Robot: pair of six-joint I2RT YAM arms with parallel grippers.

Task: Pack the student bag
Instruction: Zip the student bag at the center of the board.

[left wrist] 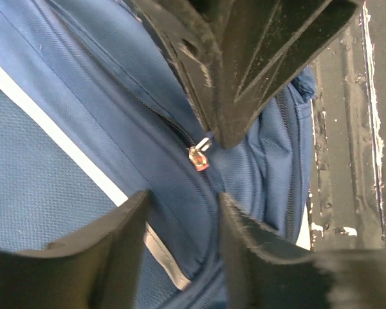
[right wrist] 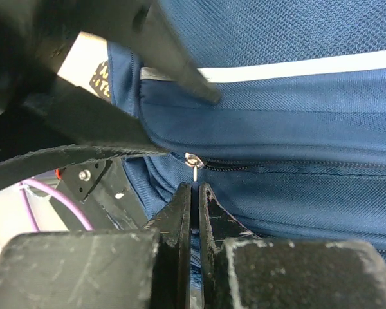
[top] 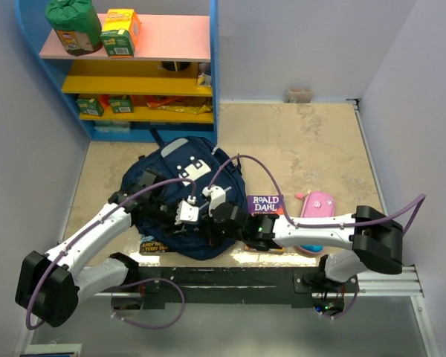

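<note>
The left gripper (top: 195,222) and right gripper (top: 219,222) are crowding together over the student bag (top: 163,160), while a Roald Dahl book (top: 266,204) and pink pencil case (top: 317,204) are lying beside it.

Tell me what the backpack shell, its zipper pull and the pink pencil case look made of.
The student bag looks like woven synthetic fabric, matte navy: fine weave grain, mesh texture above the light stripe. Its zipper pull seems metal: small silvery glint. The pink pencil case looks smooth, slightly glossy, maybe plastic or coated fabric; too small to tell.
</note>
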